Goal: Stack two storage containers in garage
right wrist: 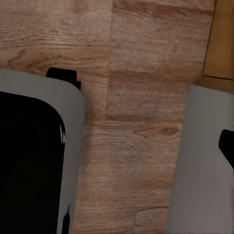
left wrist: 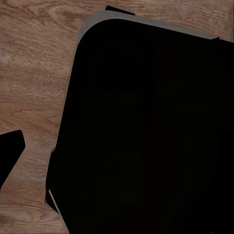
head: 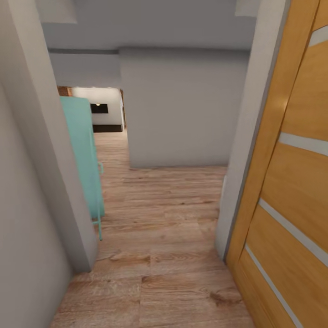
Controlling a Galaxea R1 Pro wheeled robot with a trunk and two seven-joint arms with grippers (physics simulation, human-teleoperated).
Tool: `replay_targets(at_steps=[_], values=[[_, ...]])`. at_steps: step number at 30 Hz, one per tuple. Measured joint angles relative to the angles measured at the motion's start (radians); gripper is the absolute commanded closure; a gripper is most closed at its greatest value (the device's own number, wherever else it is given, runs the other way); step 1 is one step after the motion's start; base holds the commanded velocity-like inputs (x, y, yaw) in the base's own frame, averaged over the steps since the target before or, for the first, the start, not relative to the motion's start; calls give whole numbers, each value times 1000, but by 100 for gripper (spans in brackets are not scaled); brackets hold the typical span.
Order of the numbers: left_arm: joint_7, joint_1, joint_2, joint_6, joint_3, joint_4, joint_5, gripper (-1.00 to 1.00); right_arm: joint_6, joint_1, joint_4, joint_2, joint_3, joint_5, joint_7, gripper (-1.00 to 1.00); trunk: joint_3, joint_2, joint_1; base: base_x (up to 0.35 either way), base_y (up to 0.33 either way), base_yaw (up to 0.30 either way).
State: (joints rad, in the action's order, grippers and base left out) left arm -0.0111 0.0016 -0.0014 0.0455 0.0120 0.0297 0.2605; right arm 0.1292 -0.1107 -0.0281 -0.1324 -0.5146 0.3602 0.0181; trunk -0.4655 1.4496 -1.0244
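The two orange-red storage containers are out of view. I am in a narrow doorway looking down a hallway with a light wood-plank floor (head: 155,237). In the left wrist view a large black body with a grey rim (left wrist: 146,131) hangs over the planks, and a dark tip (left wrist: 10,148) pokes in at the edge. In the right wrist view the same black, grey-rimmed body (right wrist: 29,161) sits over the wood floor (right wrist: 131,146), and a dark tip (right wrist: 227,145) shows at the edge. Neither wrist view shows how the jaws stand.
An orange wooden panel door (head: 291,182) stands open close on the right, beside a grey wall end (head: 248,150). A grey wall (head: 36,182) is close on the left, with a turquoise cabinet (head: 84,155) behind it. A grey wall (head: 182,109) faces me; the corridor runs on at the left toward a lit room (head: 102,109).
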Motion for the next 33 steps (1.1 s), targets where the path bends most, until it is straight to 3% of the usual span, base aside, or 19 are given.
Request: replay_targets(at_steps=[33], values=[[0, 0, 0, 0, 1, 0, 2, -100, 6, 1, 0, 0, 1, 5, 0, -100, 0, 0, 0, 324, 0, 0]])
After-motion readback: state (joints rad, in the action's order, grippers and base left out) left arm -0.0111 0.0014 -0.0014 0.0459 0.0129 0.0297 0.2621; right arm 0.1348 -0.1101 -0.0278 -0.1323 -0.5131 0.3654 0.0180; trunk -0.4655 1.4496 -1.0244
